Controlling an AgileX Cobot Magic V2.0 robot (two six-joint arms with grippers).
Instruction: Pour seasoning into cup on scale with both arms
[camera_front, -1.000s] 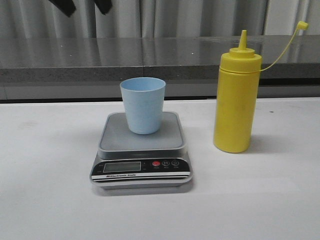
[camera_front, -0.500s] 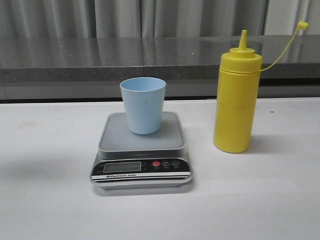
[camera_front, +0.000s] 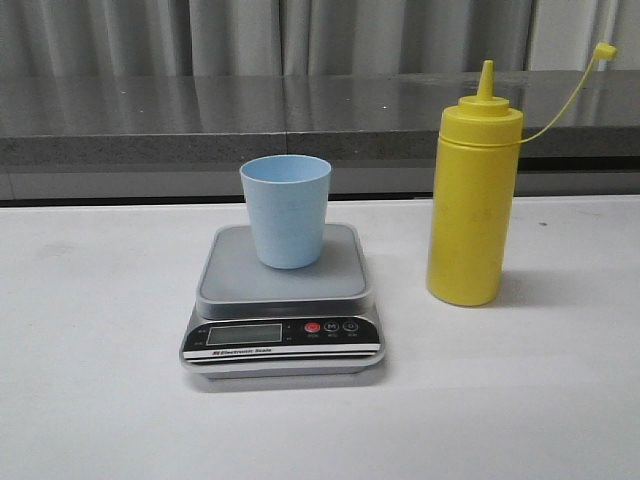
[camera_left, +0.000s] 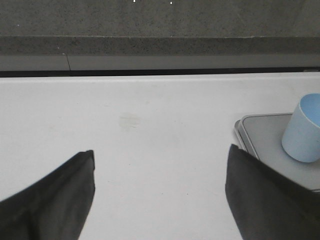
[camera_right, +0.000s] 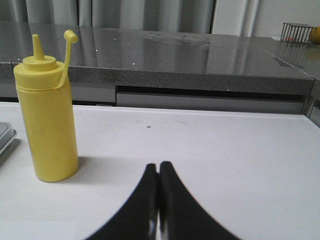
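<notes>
The pale blue cup (camera_front: 286, 208) stands upright on the grey platform of the scale (camera_front: 283, 300) at the table's middle. The yellow seasoning bottle (camera_front: 472, 190) stands upright to the right of the scale, its small cap (camera_front: 604, 50) hanging open on its tether. Neither arm shows in the front view. In the left wrist view my left gripper (camera_left: 160, 160) is open and empty over bare table, with the scale (camera_left: 262, 137) and cup (camera_left: 303, 128) off to one side. In the right wrist view my right gripper (camera_right: 158, 166) is shut and empty, apart from the bottle (camera_right: 46, 115).
A dark grey counter ledge (camera_front: 250, 125) runs along the back of the white table (camera_front: 100, 400), with grey curtains behind it. A small dark speck (camera_right: 147, 127) lies on the table near the back. A wire rack (camera_right: 297, 31) stands on the counter far off.
Black arm parts that showed at the top left of the front view earlier have left the view. The cup, scale and bottle have not moved.
</notes>
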